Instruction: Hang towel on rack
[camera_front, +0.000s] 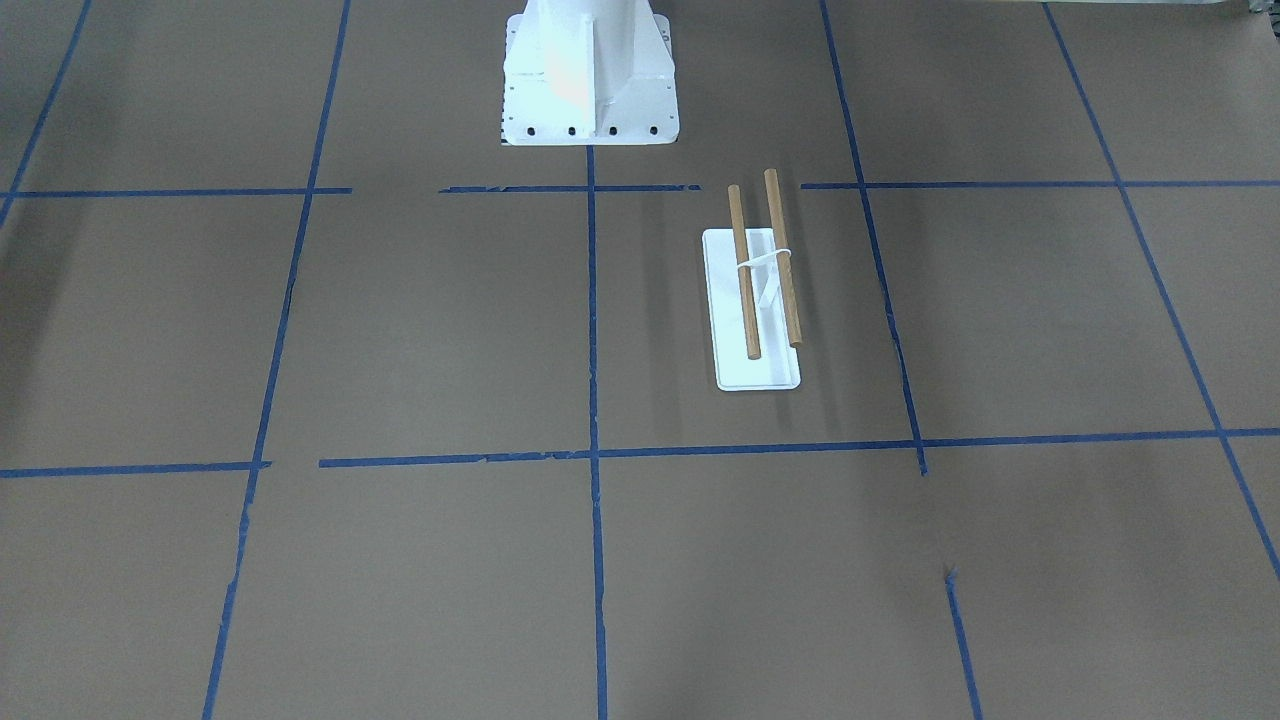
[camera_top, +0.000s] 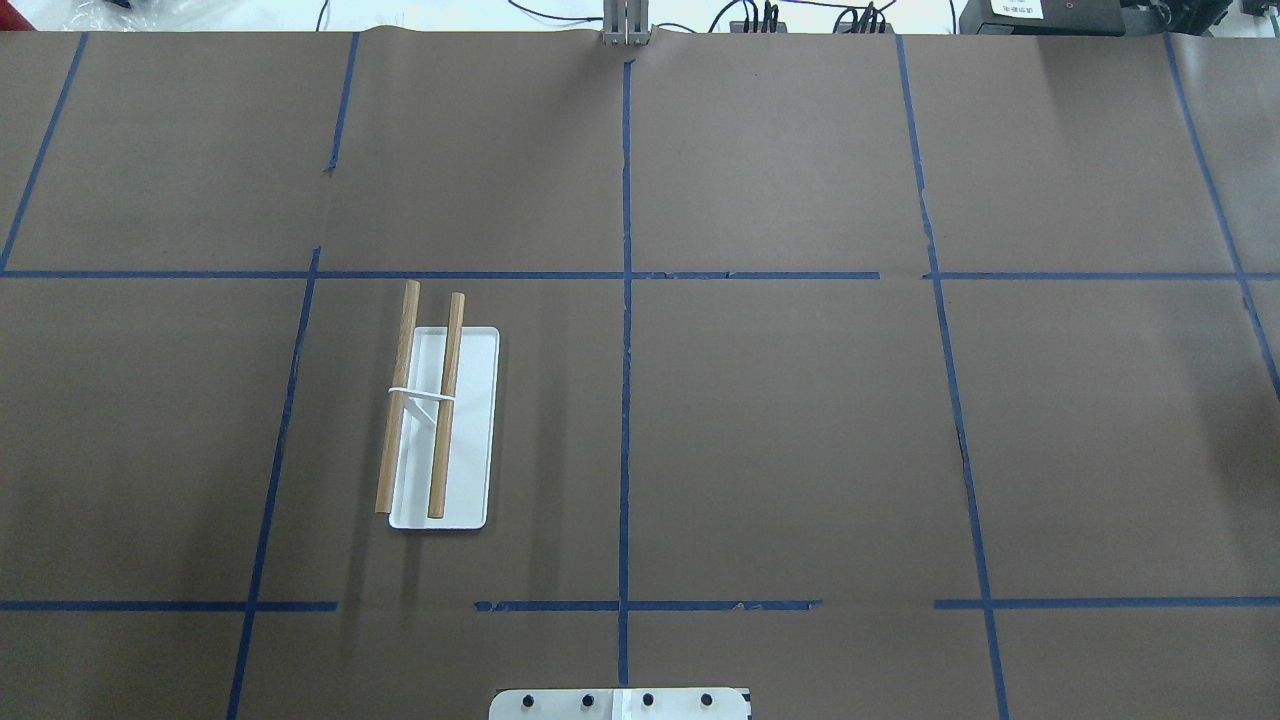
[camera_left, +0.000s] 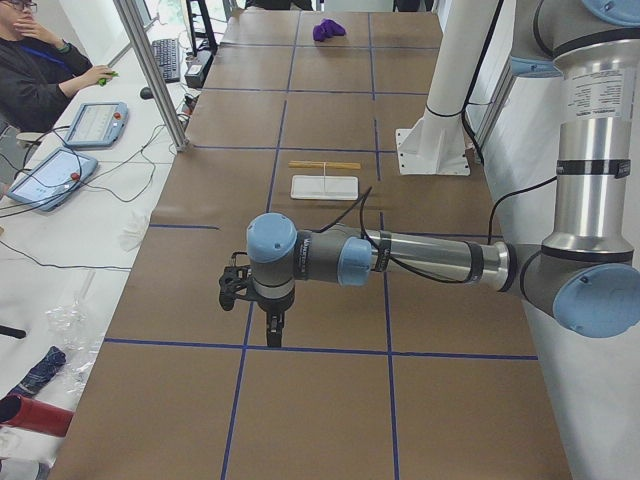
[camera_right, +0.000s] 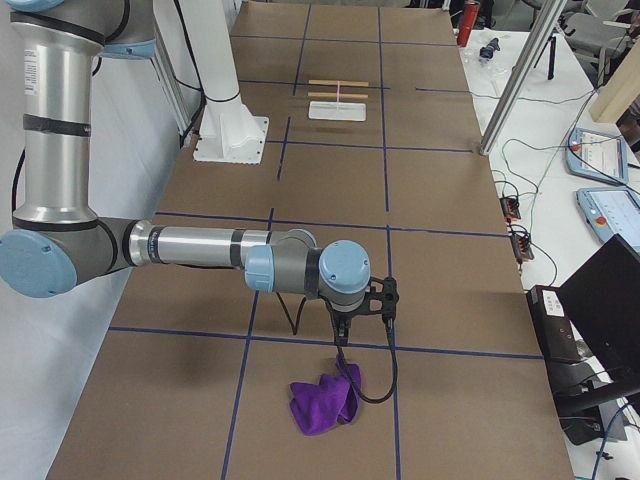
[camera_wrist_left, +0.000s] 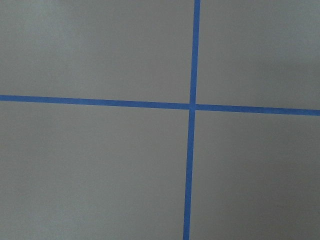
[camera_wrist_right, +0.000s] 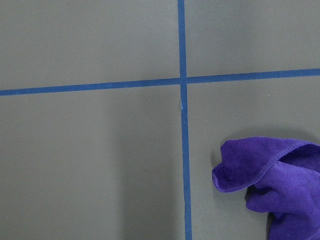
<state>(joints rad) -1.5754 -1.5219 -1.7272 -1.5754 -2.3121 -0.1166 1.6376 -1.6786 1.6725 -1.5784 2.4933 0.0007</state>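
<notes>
The rack (camera_front: 746, 290) is a white base plate with two wooden rods on a white stand; it stands left of the table's centre line in the overhead view (camera_top: 470, 420). The purple towel (camera_right: 322, 405) lies crumpled on the brown table at the robot's right end, and shows at the lower right of the right wrist view (camera_wrist_right: 280, 180). My right gripper (camera_right: 341, 338) points down well above the table, to one side of the towel. My left gripper (camera_left: 272, 325) hangs over bare table at the robot's left end. I cannot tell whether either gripper is open or shut.
The white robot pedestal (camera_front: 588, 80) stands at the table's near edge. Blue tape lines grid the table. An operator (camera_left: 40, 70) sits with teach pendants (camera_left: 95, 122) beyond the far edge, by an aluminium post (camera_left: 150, 70). A laptop (camera_right: 600, 300) sits off the table.
</notes>
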